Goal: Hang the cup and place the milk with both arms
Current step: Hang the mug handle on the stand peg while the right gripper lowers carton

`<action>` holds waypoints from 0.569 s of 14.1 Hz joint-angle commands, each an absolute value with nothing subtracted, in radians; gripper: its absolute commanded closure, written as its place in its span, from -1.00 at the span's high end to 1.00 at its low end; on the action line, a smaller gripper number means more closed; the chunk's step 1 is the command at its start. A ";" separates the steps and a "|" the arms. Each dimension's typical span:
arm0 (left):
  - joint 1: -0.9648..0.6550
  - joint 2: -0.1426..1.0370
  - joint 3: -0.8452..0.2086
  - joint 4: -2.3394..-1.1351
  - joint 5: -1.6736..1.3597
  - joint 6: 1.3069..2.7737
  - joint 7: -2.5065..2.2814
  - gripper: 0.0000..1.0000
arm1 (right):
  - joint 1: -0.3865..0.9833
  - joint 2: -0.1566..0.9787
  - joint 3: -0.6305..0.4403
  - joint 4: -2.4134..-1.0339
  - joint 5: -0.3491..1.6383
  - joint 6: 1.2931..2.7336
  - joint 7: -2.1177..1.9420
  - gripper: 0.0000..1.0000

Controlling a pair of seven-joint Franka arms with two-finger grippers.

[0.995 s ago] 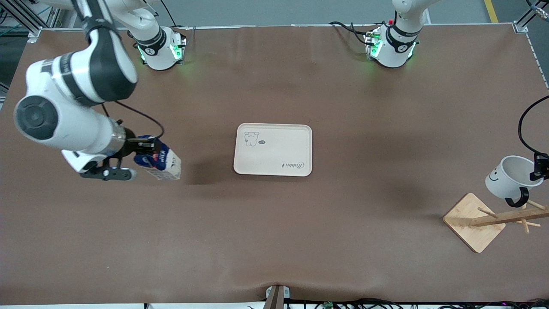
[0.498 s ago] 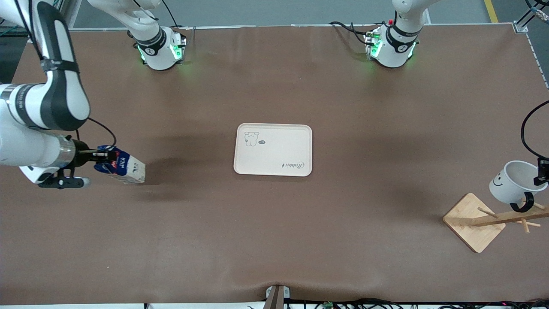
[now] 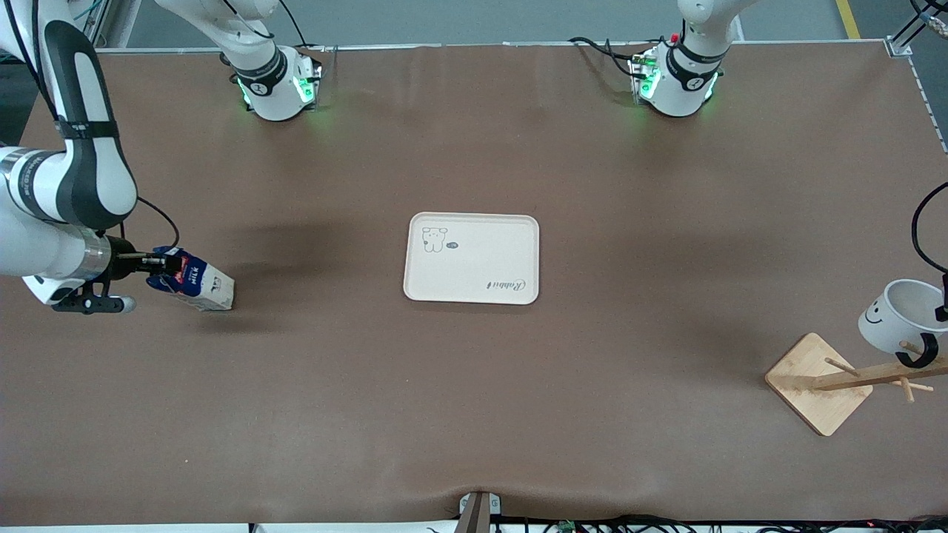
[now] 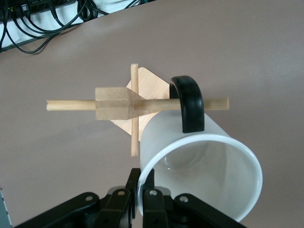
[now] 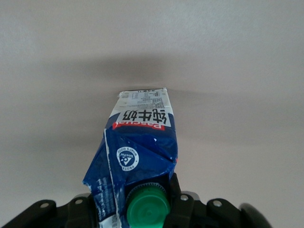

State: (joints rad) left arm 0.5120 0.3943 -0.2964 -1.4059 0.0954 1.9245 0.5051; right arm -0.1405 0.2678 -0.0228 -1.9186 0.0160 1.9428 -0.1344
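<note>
The milk point(image 3: 194, 282) is a blue and white carton with a green cap point(image 5: 147, 204). It hangs tilted, low over the table at the right arm's end, with my right gripper point(image 3: 154, 264) shut on its blue top point(image 5: 142, 147). My left gripper point(image 3: 943, 306) is shut on the rim of the white smiley cup point(image 3: 898, 317), over the left arm's end of the table. In the left wrist view the fingers point(image 4: 133, 183) pinch the cup wall point(image 4: 204, 175). The cup's black handle point(image 4: 188, 102) crosses a peg of the wooden rack point(image 4: 118, 104). Whether the peg runs through the loop I cannot tell.
A cream tray point(image 3: 518, 259) with a small bear print lies at the table's middle. The rack's wooden base point(image 3: 818, 381) stands near the left arm's end, nearer the front camera than the cup. Both arm bases point(image 3: 278, 85) glow green at the table's back edge.
The right arm has carried the milk away from the tray toward its own end of the table. The left gripper has taken the cup lower and outward, its handle now at the rack's peg.
</note>
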 commanded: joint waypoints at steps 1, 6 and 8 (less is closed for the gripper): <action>0.515 0.411 -0.302 -1.381 0.083 1.927 0.495 0.81 | -0.161 0.244 -0.012 -1.971 -0.006 1.959 -0.127 -0.97; 0.518 0.399 -0.308 -1.381 0.021 1.941 0.462 1.00 | -0.158 0.253 -0.012 -1.958 -0.006 1.944 -0.133 1.00; 0.514 0.381 -0.314 -1.381 0.025 1.934 0.388 1.00 | -0.155 0.258 -0.011 -1.907 -0.006 1.879 -0.137 1.00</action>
State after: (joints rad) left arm 0.5127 0.4007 -0.3040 -1.3888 0.0363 1.9429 0.4426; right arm -0.1432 0.2646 -0.0237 -1.9379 0.0145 1.9309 -0.1347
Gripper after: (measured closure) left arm 0.167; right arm 0.172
